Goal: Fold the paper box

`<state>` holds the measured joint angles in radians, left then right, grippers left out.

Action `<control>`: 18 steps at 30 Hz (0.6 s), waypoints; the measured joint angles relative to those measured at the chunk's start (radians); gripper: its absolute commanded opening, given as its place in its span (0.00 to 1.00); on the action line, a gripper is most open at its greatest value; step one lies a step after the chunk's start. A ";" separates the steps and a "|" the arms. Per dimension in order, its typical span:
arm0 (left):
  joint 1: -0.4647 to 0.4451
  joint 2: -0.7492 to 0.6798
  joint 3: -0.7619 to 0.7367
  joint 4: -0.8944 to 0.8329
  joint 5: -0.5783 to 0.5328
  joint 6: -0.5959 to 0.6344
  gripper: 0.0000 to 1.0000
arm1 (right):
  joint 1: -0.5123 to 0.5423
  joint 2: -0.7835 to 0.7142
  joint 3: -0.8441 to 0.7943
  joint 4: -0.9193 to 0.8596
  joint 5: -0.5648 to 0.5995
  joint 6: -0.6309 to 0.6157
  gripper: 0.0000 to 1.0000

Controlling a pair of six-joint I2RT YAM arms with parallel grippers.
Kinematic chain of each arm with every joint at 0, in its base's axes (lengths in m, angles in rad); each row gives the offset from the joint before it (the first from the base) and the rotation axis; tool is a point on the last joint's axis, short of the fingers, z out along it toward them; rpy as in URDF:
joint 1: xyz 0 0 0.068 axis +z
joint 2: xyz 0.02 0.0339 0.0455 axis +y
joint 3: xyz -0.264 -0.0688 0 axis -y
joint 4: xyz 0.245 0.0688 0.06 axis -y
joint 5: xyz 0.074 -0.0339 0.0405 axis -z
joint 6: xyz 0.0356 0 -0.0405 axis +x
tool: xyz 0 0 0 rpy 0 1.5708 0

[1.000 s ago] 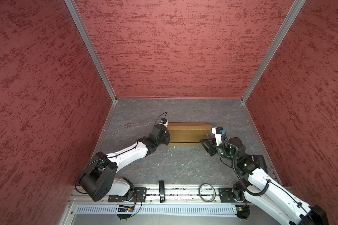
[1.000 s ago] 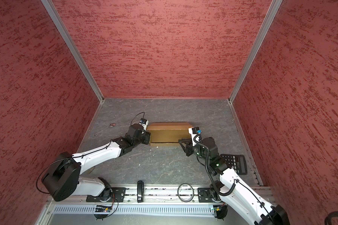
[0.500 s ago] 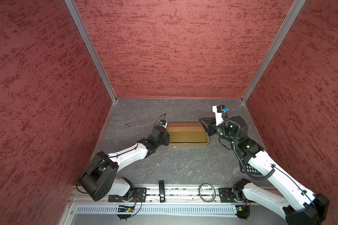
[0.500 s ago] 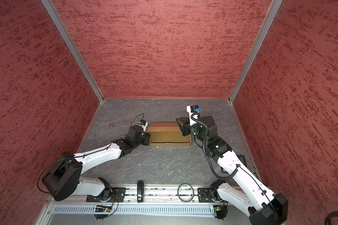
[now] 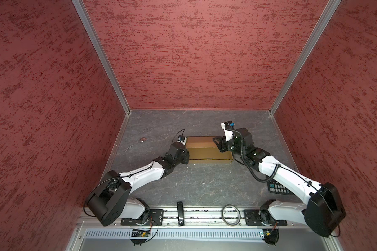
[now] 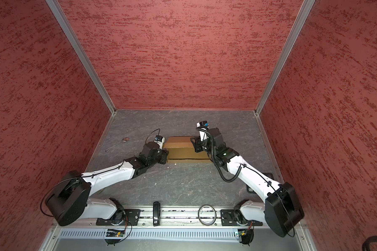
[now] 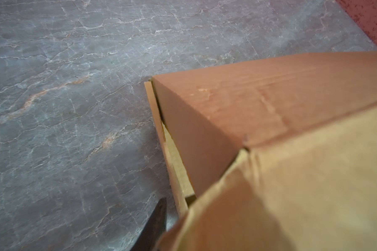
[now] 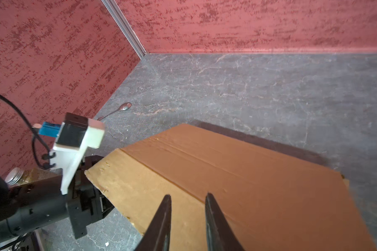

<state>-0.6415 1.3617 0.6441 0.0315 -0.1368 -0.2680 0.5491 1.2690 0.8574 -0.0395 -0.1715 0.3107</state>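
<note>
I am counting 1 paper box (image 5: 205, 150) at the centre of both top views and my own 2 grippers, left gripper (image 5: 185, 155) and right gripper (image 8: 187, 195). I am also seeing 1 spoon (image 5: 142, 139) at centre left, 1 calculator (image 5: 278, 188) at lower right, 1 ring (image 5: 231, 215) and 1 black stick (image 5: 179, 214) along the bottom, and 1 metal-lidded jar (image 8: 14, 176).

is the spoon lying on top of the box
No, the spoon lies on the table, apart from the box.

No text can be read: the paper box (image 5: 205, 152) is plain, the calculator (image 5: 276, 188) keys too small.
</note>
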 measured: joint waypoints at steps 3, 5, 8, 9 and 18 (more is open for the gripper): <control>-0.005 -0.034 -0.023 -0.002 -0.001 -0.006 0.40 | 0.000 0.010 -0.011 0.008 0.001 0.007 0.28; -0.010 -0.065 -0.038 -0.004 -0.002 -0.009 0.42 | 0.000 0.016 -0.011 0.017 0.002 0.011 0.28; -0.017 -0.111 -0.059 -0.008 -0.004 -0.014 0.44 | 0.000 0.022 -0.012 0.032 0.002 0.015 0.28; -0.020 -0.124 -0.066 -0.009 -0.004 -0.016 0.45 | 0.000 0.024 -0.012 0.037 0.002 0.016 0.28; -0.032 -0.238 -0.135 -0.046 -0.027 -0.043 0.52 | 0.001 0.060 -0.023 0.066 0.002 0.027 0.28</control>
<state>-0.6735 1.1240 0.5095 -0.0147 -0.1638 -0.3115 0.5499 1.3285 0.8345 0.0261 -0.1699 0.3374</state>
